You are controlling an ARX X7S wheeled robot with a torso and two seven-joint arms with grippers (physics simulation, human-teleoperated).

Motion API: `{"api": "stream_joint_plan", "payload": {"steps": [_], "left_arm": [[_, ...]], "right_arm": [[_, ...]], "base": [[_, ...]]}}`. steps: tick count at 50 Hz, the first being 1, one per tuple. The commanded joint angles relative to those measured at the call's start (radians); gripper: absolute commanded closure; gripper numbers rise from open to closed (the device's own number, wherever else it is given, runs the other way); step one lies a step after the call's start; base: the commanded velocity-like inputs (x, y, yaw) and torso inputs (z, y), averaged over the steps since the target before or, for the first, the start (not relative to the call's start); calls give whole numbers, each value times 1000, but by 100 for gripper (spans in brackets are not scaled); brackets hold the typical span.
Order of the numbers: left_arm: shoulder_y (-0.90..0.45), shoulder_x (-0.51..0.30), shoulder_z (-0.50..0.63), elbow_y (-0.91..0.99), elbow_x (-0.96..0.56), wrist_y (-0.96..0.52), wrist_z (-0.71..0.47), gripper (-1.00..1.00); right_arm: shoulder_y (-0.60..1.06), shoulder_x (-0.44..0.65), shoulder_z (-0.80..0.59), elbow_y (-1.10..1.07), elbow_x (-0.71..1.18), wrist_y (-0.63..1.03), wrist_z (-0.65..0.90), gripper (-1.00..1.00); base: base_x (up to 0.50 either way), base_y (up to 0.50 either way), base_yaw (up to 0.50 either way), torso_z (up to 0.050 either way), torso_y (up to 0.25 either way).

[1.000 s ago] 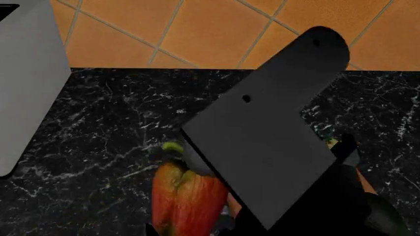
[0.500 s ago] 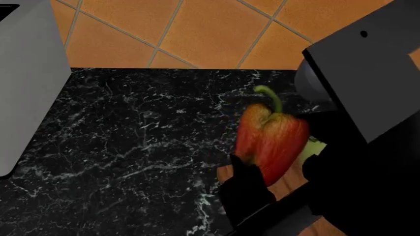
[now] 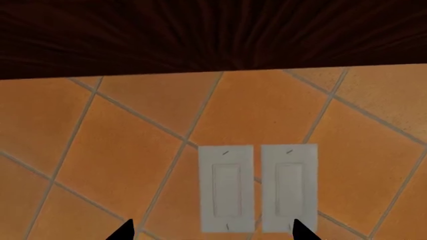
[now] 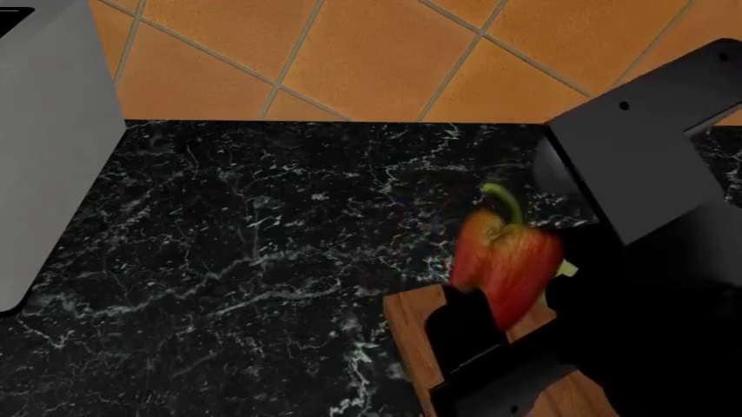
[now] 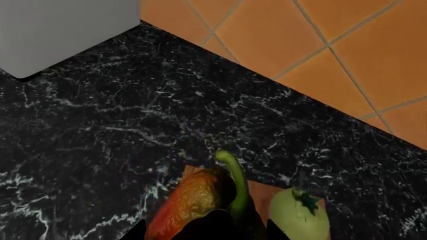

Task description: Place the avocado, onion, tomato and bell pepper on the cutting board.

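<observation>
A: What is sitting at the far left of the head view?

B: A plain grey box-shaped appliance [image 4: 47,148] is standing on the black white-veined marble counter [image 4: 255,252], against the orange tiled wall [image 4: 347,52].

A: And the left pincer?

B: The left pincer [image 3: 212,231] is showing only in its own wrist view, where two black fingertips [image 3: 124,231] are standing well apart, so it is open and holding nothing. It is facing a pair of white wall switches [image 3: 257,189] on the orange tiles, under a dark wooden cabinet [image 3: 213,35].

A: Moving right, where is the pepper?

B: The glossy red-orange bell pepper with a curved green stalk [image 4: 506,261] is sitting upright in the right pincer [image 4: 493,326], whose black fingers are closed around its lower part. It is positioned over the far-left corner of the rectangular warm-brown wooden cutting board [image 4: 412,339]; whether it is touching the board cannot be told.

A: Anything else on the board?

B: In the right wrist view, a smooth pale yellow-green tomato with a dark leafy star [image 5: 298,214] is resting on the board just beside the pepper [image 5: 197,202]. The black right arm [image 4: 649,226] is covering the rest of the board in the head view.
</observation>
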Motion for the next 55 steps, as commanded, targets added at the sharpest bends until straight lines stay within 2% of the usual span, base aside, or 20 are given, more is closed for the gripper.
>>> {"api": "stream_joint_plan", "payload": {"steps": [1, 12, 13, 27, 55], "left_arm": [[7, 19, -32, -5, 13, 2, 19, -100], [18, 19, -36, 1, 8, 1, 14, -100], [19, 18, -34, 1, 8, 2, 16, -100], [26, 15, -36, 25, -4, -9, 11, -100], [24, 11, -45, 43, -24, -21, 3, -100]], "right_arm": [[-36, -26, 13, 20, -75, 14, -45, 100], [-51, -28, 4, 21, -75, 10, -45, 100], [-50, -28, 3, 21, -73, 12, -42, -100], [17, -45, -8, 22, -22, 44, 4, -100], [463, -159, -110, 36, 298, 130, 298, -100]], "base": [[0, 0, 0, 0, 0], [0, 0, 0, 0, 0], [0, 0, 0, 0, 0], [0, 0, 0, 0, 0], [0, 0, 0, 0, 0]]}}
